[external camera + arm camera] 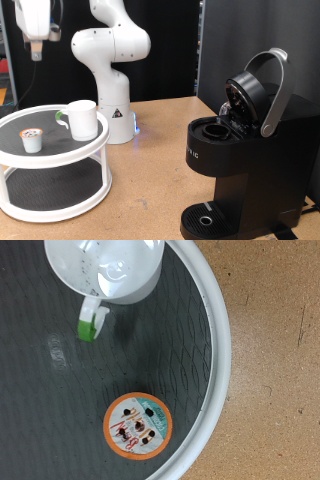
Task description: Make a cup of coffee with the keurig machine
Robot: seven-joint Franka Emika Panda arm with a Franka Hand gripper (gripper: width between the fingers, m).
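Observation:
The white cup [82, 118] stands on the top shelf of a round two-tier white stand [60, 152] at the exterior view's left. A small coffee pod [33, 141] sits beside it. My gripper [36, 46] hangs high above the stand, apart from both. In the wrist view the cup [110, 268] shows from above, with a green patch on its handle [90, 320], and the pod [138, 425] shows its orange-rimmed lid; no fingers show there. The black keurig machine [235, 170] stands at the exterior view's right with its lid [255, 95] raised and its pod chamber [212, 128] open.
The arm's white base [110, 70] stands behind the stand on the wooden table [150, 190]. The stand's white rim [215, 360] curves beside bare table [280, 340]. The machine's drip tray [207, 220] is at its foot. A dark backdrop is behind.

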